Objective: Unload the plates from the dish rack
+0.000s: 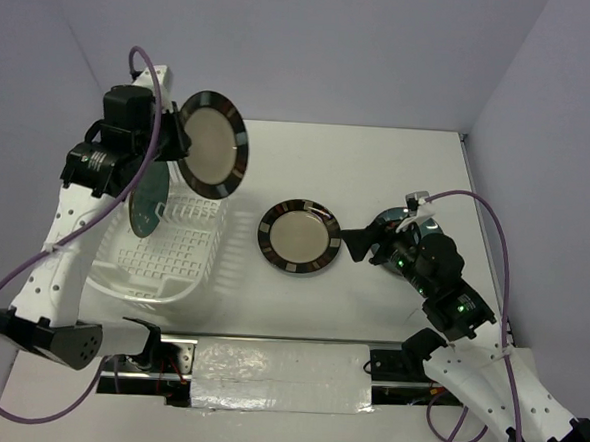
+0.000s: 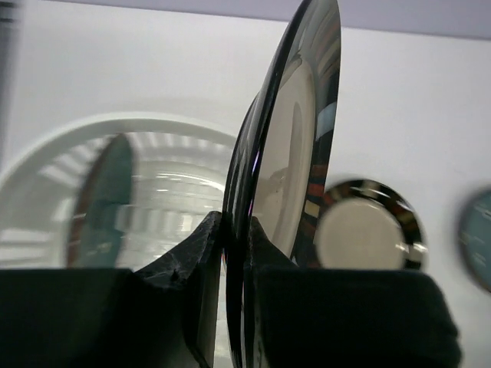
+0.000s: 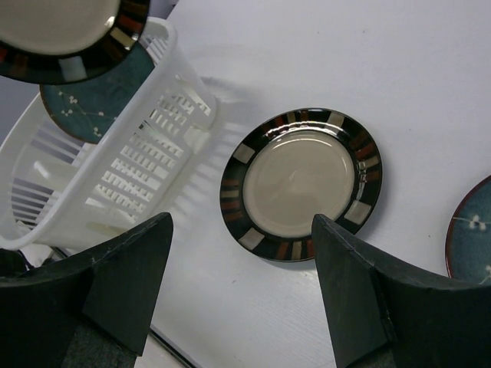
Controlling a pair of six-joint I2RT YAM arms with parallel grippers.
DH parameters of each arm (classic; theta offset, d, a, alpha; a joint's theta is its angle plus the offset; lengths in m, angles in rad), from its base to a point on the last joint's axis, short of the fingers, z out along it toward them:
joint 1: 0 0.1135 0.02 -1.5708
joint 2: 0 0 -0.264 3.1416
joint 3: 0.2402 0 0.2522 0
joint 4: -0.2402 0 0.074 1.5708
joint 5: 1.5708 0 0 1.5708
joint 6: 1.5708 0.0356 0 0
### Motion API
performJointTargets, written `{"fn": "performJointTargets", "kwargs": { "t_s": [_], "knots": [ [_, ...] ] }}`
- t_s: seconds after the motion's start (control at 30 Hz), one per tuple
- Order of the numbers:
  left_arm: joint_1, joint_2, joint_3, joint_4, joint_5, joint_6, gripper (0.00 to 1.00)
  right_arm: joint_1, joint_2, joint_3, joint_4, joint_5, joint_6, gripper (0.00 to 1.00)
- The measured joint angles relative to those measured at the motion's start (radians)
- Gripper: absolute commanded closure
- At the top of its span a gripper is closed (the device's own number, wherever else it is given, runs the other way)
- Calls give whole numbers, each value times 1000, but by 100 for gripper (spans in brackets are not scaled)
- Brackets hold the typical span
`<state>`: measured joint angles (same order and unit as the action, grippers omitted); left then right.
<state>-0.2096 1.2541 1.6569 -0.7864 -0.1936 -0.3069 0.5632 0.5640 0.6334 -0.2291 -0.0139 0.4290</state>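
My left gripper [image 1: 182,144] [image 2: 234,226] is shut on the rim of a beige-centred plate with a black rim [image 1: 212,143] [image 2: 295,138] and holds it on edge above the white dish rack [image 1: 172,264] [image 2: 176,149]. The held plate also shows in the right wrist view [image 3: 61,38]. A dark teal plate [image 1: 148,200] [image 2: 103,203] [image 3: 92,107] stands upright in the rack [image 3: 115,176]. A second beige plate with a black rim [image 1: 297,238] [image 3: 303,180] [image 2: 364,234] lies flat on the table. My right gripper [image 1: 359,243] [image 3: 242,222] is open and empty, just right of that plate.
Another teal plate [image 3: 472,230] [image 2: 479,238] lies flat on the table at the right, mostly hidden under my right arm in the top view [image 1: 387,223]. Walls stand at the left, back and right of the white table [image 1: 378,166].
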Motion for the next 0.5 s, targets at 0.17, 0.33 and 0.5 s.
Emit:
{"fn": "performJointTargets", "kwargs": {
  "t_s": [0.17,0.33,0.5],
  "knots": [
    [-105,100,6,53,169,-68,100,0,-3,0,-1,21,1,20],
    [-207,170,-56,140,305,-109,100,0,-30,-2,-2,52,6,20],
    [-251,235,-142,201,375,-127,100,0,-79,-6,-5,87,12,20]
  ]
}}
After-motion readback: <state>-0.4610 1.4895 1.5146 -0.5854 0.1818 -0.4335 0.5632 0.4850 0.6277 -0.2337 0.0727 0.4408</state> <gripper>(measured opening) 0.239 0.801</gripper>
